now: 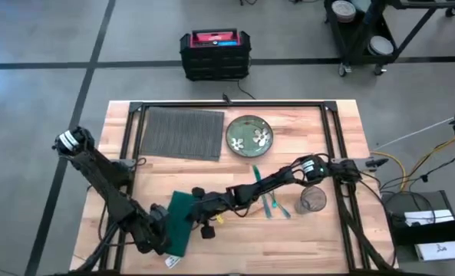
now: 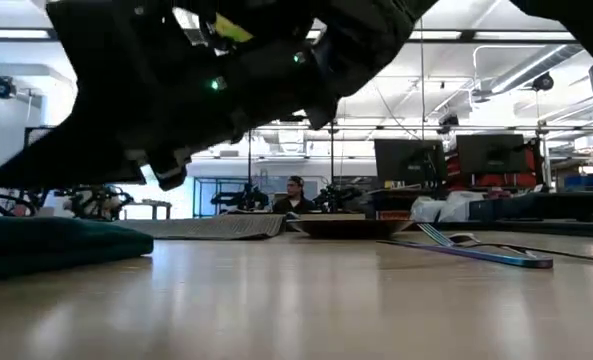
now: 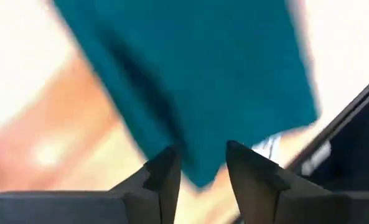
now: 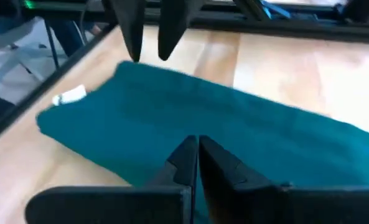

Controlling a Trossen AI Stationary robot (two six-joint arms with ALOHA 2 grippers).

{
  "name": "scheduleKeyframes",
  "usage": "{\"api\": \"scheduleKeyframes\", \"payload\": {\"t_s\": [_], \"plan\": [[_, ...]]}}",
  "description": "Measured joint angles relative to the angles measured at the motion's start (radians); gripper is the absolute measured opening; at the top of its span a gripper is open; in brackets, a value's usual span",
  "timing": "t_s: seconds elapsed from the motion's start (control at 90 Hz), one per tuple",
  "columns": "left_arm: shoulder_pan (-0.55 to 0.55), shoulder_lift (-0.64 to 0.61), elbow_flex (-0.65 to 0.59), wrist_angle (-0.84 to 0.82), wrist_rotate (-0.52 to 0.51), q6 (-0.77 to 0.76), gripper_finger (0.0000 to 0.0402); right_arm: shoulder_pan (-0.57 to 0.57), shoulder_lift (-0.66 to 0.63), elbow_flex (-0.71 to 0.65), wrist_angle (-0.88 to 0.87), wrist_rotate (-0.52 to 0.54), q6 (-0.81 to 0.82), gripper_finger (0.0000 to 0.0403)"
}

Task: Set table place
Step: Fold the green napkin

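Butcher-block table (image 1: 235, 238), jointed light-wood planks. Ribbed dark grey placemat (image 1: 181, 133) lies flat at the far left, well apart from both grippers. Soft green napkin (image 1: 182, 221) folded at the near edge. Left gripper (image 3: 200, 168) over the napkin's end, jaws spread. Right gripper (image 4: 193, 149) above the napkin, jaws pressed together, empty. Round patterned plate (image 1: 249, 135) just beside the placemat; teal cutlery (image 1: 272, 201) and glass (image 1: 313, 199) near the right arm.
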Motion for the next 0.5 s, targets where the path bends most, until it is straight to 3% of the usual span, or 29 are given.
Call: {"api": "scheduleKeyframes", "payload": {"t_s": [0.067,0.133,0.344,0.5], "plan": [[-0.01,0.001,-0.007,0.046,-0.161,0.058,0.0101,-0.005,0.0,-0.004,-0.011,0.0,0.008,0.0002],[-0.012,0.014,-0.022,0.089,-0.183,0.08,0.0095,-0.009,0.0,-0.005,-0.039,0.001,0.009,0.0002],[-0.043,0.099,-0.073,0.106,0.109,0.011,0.0077,-0.014,0.0,-0.006,-0.122,0.006,-0.02,0.0002],[-0.061,0.121,-0.075,0.112,0.144,-0.029,0.0075,-0.019,0.0,-0.006,-0.161,0.029,-0.026,0.0002]]}}
